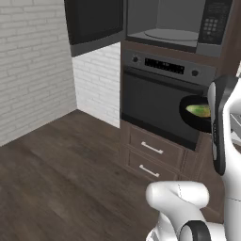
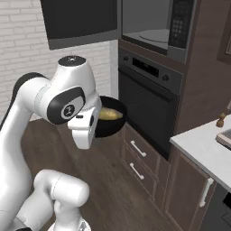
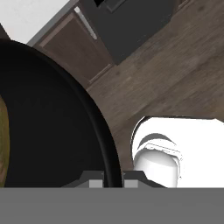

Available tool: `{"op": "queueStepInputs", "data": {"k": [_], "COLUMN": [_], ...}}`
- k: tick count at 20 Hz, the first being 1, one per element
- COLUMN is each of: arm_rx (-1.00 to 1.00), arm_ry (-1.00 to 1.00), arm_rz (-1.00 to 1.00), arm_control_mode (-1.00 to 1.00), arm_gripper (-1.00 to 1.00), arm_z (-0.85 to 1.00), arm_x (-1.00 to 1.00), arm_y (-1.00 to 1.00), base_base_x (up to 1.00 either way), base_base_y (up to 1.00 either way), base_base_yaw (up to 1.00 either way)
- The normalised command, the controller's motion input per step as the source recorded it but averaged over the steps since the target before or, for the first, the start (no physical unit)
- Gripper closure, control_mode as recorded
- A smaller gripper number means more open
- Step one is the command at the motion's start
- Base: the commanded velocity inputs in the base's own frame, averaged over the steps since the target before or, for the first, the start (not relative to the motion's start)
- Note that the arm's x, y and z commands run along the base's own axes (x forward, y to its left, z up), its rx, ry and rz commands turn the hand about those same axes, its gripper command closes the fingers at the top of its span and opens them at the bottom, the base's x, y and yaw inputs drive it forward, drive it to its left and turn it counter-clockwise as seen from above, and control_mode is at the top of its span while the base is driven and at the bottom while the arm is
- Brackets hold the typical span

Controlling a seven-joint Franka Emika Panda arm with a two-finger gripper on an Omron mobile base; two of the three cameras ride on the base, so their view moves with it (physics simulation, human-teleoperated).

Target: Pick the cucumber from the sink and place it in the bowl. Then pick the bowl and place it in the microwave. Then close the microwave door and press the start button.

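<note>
Gripper (image 3: 107, 178) clamped on the rim of the bowl (image 3: 48, 127); in the hand view the dark rim runs straight down between the two finger tips, one either side of it. Bowl is off any surface, carried in the air in front of the oven (image 1: 160, 110).

Cucumber (image 2: 110, 114) lies inside the bowl, yellowish-green, lengthwise across the bottom. Left base view shows it too, cucumber (image 1: 198, 110) in the bowl (image 1: 192, 113), partly behind the arm's upright link. In the hand view only a sliver of it shows at the left edge.

Arm pose: right base view has the arm rising from lower left, elbow high, big white joint at about oven-knob height, wrist folded down with the hand hanging below it. Bowl (image 2: 110, 122) sits just behind the hand, level with the oven door, roughly upright. Hand camera looks down at the wood floor (image 3: 175, 74) and cabinet fronts.

Microwave (image 1: 174, 28) is above the oven, cavity open, turntable plate visible inside. Microwave door (image 1: 96, 23) swung out to the left, black glass facing the room. Bowl hangs well below the cavity, in front of the oven face rather than the opening.

Two drawers (image 1: 150, 157) under the oven, shut. Countertop (image 2: 203, 149) at right in the right base view, apart from the bowl.
</note>
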Motion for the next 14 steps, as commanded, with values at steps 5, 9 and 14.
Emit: {"op": "queueStepInputs", "data": {"k": [5,9,14], "arm_rx": [0.0,0.0,0.0], "arm_ry": [0.0,0.0,0.0], "arm_rz": [0.0,0.0,0.0], "arm_control_mode": [1.0,1.0,1.0], "arm_gripper": [1.0,1.0,1.0], "arm_z": [0.0,0.0,0.0], "arm_x": [0.0,0.0,0.0], "arm_y": [0.0,0.0,0.0], "base_base_x": [0.89,0.42,0.42], "base_base_y": [0.46,0.32,0.43], "base_base_yaw": [-0.41,-0.31,-0.31]}}
